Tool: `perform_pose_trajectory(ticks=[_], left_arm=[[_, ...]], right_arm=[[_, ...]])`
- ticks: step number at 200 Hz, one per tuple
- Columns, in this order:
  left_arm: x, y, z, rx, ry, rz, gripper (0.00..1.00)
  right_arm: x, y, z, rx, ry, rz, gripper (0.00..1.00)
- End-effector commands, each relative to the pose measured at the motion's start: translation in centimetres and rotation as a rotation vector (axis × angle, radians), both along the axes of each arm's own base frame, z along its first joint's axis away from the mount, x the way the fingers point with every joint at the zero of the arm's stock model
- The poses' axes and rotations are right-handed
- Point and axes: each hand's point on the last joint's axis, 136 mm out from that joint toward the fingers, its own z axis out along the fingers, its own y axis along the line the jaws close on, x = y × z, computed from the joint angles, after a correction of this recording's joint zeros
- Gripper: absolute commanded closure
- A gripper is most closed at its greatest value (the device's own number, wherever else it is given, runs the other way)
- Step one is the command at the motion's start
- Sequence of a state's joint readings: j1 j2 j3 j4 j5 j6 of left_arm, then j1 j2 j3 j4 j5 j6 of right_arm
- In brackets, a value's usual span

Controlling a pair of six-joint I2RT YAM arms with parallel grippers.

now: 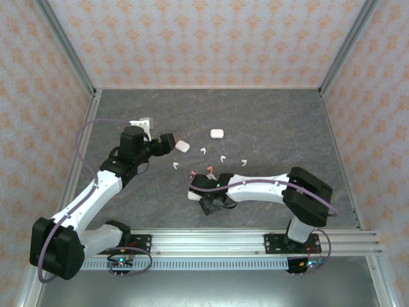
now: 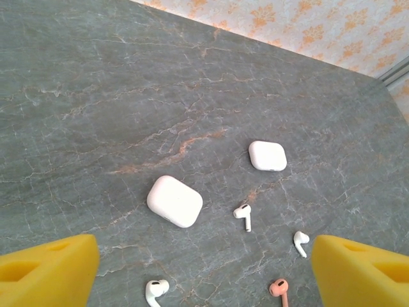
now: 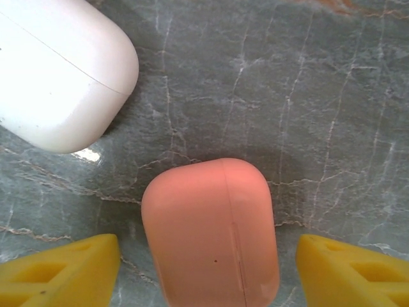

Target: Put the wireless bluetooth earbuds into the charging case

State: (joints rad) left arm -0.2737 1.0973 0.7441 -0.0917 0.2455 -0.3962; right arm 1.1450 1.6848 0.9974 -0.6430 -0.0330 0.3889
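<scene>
1. Closest under the right wrist camera, a salmon-pink case (image 3: 211, 230) lies flat on the desk (image 3: 332, 96), lid seam shut. It sits between the jaws of the right tool (image 3: 209, 259). A sliver of desk shows on each side, so that tool is open and grips nothing.
2. A white case (image 3: 57, 70) lies just ahead and to the left of that tool, near the pink one but apart from it.
3. The left tool (image 2: 204, 265) is open as well, with nothing between its yellow fingers (image 2: 48, 272). A closed white case (image 2: 174, 201) lies straight ahead of it, and a farther white case (image 2: 267, 155) lies beyond to the right.
4. The white earbuds (image 2: 243, 216) lie loose on the desk ahead of the left tool, three of them in its view. A pink earbud (image 2: 279, 289) lies just inside its right finger. None of them sits in a case.
5. I'd judge the buds very light, hard and glossy, so they are likely to skate or flick away under a pinch. The stem looks the surest hold, taken squarely. The cases are smooth, rounded pillows and best clamped across their flat faces.
6. I can read no brand or writing anywhere. The pink case shows only its seam and one tiny dark dot.
</scene>
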Motion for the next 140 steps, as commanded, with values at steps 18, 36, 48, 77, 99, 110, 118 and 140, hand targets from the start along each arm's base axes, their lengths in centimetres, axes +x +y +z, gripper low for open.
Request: perform_pose_trajectory(ticks=[18,36,48,77,99,110,118,140], left_arm=[[-0.4,1.1,0.4,0.021,-0.002,0.041,0.13],[-0.4,1.2,0.6,0.027,-0.005,0.044,0.13],[-0.5,1.3,0.6,0.030,-0.006,0.048,0.13],[-0.5,1.4,0.7,0.035,-0.005,0.049,0.13],[-0.4,1.3,0.8,0.032,-0.004,0.044,0.12],[-0.4,1.2,0.9,0.031,-0.006,0.042,0.12],[-0.4,1.2,0.8,0.031,-0.004,0.043,0.12],[-0.3,1.1,0.9,0.034,0.000,0.036,0.12]], right_arm=[[-0.1,0.3,-0.3,-0.005,0.010,0.004,0.35],[-0.2,0.0,-0.5,-0.019,0.013,0.004,0.38],[-0.2,-0.2,-0.6,-0.033,0.014,0.006,0.39],[-0.4,-0.6,-0.8,-0.048,0.020,0.012,0.43],[-0.6,-0.7,-1.0,-0.043,0.030,0.012,0.45],[-0.7,-0.8,-1.1,-0.045,0.033,0.015,0.46],[-0.7,-0.9,-1.2,-0.048,0.033,0.015,0.47],[-0.7,-1.5,-1.4,-0.063,0.040,0.013,0.48]])
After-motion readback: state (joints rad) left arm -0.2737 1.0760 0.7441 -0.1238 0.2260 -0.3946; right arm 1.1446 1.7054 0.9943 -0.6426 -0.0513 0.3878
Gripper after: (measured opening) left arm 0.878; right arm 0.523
